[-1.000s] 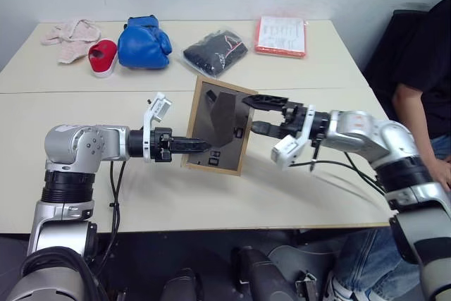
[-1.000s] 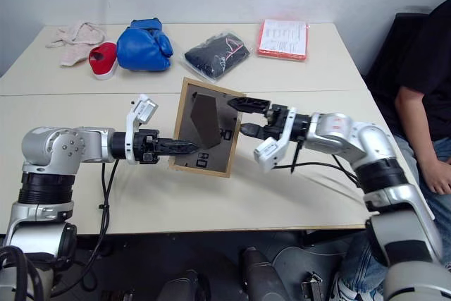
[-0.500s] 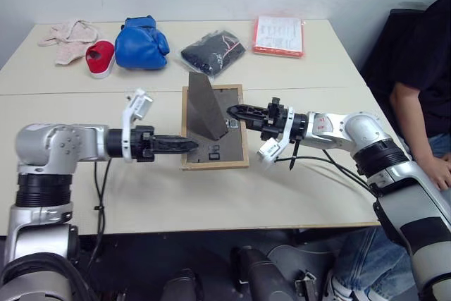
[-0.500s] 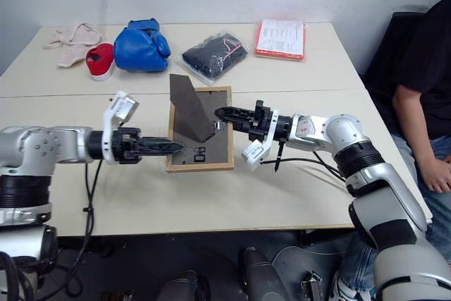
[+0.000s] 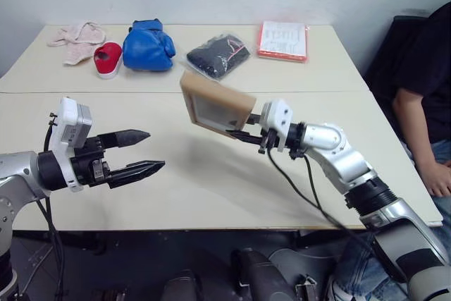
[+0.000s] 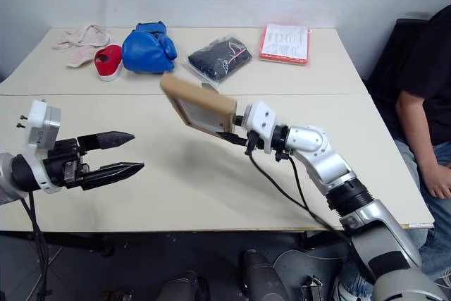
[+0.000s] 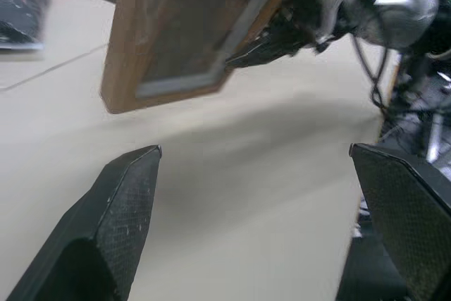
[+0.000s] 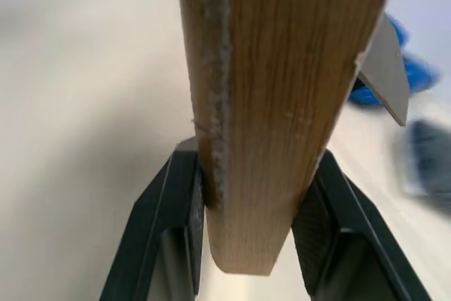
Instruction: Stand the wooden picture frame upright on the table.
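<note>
Here we see the right pincer (image 5: 243, 134) pinching the picture frame (image 5: 215, 105) above the bench (image 5: 211, 181); the left pincer (image 5: 137, 151), well apart, gapes spread.

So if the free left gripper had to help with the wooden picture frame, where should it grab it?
Probably the free wooden edge of the wooden picture frame, approached from the robot's left. The right gripper already clamps the opposite edge, holding the frame tilted above the table. The left gripper is open and faces that free side.
</note>
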